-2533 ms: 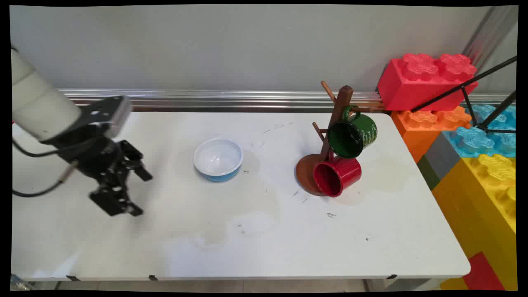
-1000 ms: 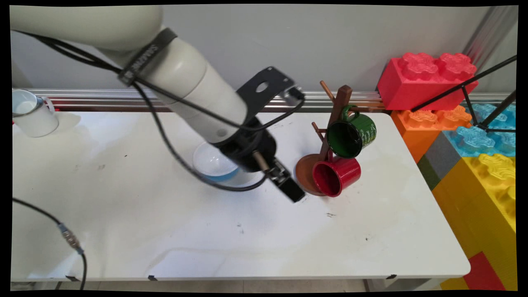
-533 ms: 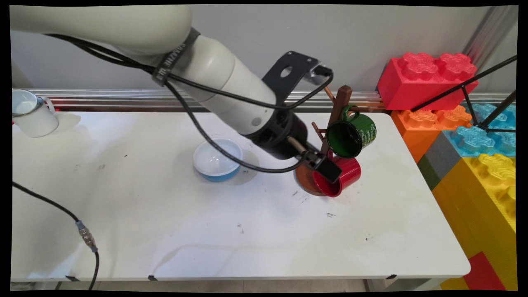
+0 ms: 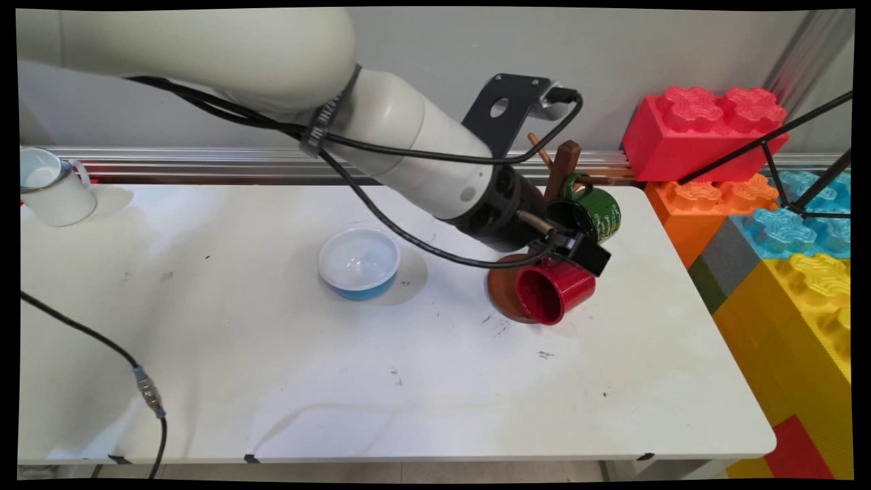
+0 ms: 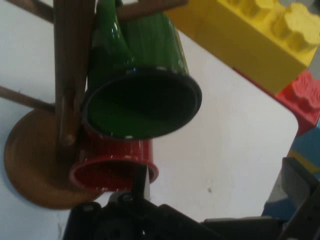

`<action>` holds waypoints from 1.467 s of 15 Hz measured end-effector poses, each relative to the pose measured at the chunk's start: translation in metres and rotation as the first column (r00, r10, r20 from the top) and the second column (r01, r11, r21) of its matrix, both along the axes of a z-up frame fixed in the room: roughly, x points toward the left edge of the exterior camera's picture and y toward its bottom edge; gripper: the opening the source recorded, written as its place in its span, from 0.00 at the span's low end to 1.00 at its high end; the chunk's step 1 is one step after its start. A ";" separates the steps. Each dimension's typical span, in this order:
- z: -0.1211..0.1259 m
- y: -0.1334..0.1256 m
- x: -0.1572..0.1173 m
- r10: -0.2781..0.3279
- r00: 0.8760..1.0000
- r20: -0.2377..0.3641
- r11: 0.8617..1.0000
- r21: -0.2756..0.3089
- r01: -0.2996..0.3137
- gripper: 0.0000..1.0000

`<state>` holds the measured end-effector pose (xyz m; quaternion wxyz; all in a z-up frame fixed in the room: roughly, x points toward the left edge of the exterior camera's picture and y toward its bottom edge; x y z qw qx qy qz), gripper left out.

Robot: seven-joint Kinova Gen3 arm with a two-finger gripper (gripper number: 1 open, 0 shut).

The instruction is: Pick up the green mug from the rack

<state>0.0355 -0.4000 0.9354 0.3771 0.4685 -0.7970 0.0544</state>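
- Gripper [image 4: 584, 253] of the white arm hangs low at the wooden mug tree [image 4: 566, 160] near the table's [image 4: 408, 395] far right corner, its jaws spread wide
- Red mug [image 4: 554, 291] hangs from a low peg of the tree, just above the round base, mouth turned toward the table's near side
- One of the fingers [image 5: 142, 182] stands right at the red mug's rim in the hand view; whether it touches cannot be told
- Green mug [image 4: 599, 212] hangs by its handle from a peg just above the red one
- White bowl with a blue outside [image 4: 358, 262] sits mid-table, well apart to the left
- White mug [image 4: 51, 187] stands at the far left edge
- Giant toy bricks [image 4: 701, 129] are stacked beside the table on the right
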 end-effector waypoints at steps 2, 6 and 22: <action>-0.003 -0.003 -0.005 0.026 0.999 -0.021 1.000 -0.003 -0.026 1.00; -0.009 -0.006 -0.012 0.067 0.996 -0.053 0.998 0.001 -0.067 1.00; -0.033 -0.025 -0.033 0.203 0.967 -0.153 0.979 0.003 -0.205 1.00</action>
